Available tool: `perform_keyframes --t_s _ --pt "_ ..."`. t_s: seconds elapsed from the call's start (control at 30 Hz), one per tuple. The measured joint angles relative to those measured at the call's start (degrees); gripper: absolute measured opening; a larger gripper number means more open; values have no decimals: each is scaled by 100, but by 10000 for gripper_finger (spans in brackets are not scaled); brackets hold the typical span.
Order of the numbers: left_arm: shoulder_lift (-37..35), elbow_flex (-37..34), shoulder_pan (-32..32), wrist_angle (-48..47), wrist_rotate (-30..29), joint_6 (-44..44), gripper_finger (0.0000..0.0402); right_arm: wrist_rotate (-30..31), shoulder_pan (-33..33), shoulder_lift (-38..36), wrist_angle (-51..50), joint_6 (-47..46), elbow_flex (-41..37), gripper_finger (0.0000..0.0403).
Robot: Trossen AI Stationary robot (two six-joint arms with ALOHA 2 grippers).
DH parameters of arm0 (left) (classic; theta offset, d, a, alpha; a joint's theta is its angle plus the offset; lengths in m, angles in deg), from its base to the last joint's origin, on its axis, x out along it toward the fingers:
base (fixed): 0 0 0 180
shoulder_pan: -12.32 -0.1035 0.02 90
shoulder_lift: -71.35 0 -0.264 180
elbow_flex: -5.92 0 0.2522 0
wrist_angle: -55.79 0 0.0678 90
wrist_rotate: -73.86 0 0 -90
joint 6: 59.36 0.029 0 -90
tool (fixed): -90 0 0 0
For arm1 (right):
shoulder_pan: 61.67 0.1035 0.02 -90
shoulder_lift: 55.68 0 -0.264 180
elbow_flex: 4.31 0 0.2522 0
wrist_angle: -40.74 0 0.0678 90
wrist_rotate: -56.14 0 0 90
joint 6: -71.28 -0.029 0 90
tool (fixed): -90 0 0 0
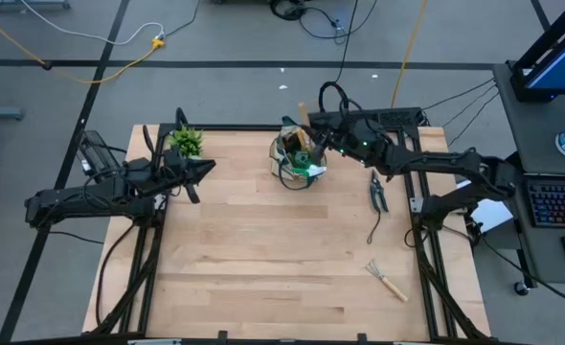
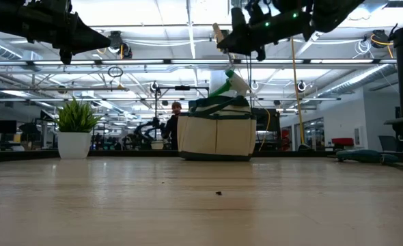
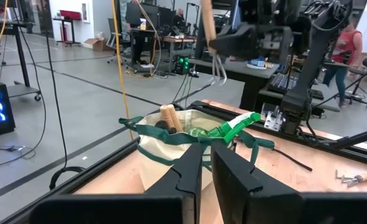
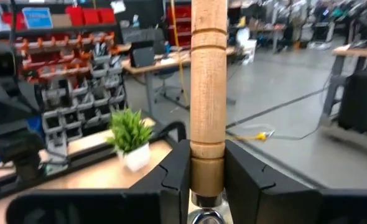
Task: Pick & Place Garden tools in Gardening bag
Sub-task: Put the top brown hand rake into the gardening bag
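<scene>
Right now your right gripper [image 3: 233,43] is clamped on a wooden-handled fork [image 3: 209,37], up above the gardening bag [image 1: 297,158] at the far middle of the table [image 1: 263,259]. Right wrist view shows the wooden handle pinched between both fingers, standing upright; left wrist view shows the tines hanging down over the bag's far side.

Suggestions for the drop:
- Centre the tines over the bag mouth before you descend. The opening looks crowded: green spray bottle [image 3: 233,127] lies across the top and another wooden handle [image 3: 170,117] sticks up inside.
- Aim for the gap between those two, not onto the bottle.
- Go down tines-first, keep the handle vertical, release only once the tines are below the green trim. Bag is soft fabric, so a snag on a handle loop could tip it.

Left gripper [image 1: 206,168] is pinched shut on nothing, parked at the far left edge just beside the potted plant [image 1: 186,142]; leave it there.

Still on the table: pruning shears [image 1: 377,192] near the right edge, hand rake [image 1: 386,279] at the near right.
</scene>
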Motion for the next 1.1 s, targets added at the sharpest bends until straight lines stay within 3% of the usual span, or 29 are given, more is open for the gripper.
perform_keyframes --t_s 0.4,0.87,1.1 --pt "0 0 0 -14 7 -3 42 -871 -373 760 -16 -360 0 62" --pt "0 0 0 -283 20 -15 42 -859 -544 845 -541 -207 0 62" --pt "0 0 0 -281 17 -21 42 -548 -544 845 -870 -80 0 62"
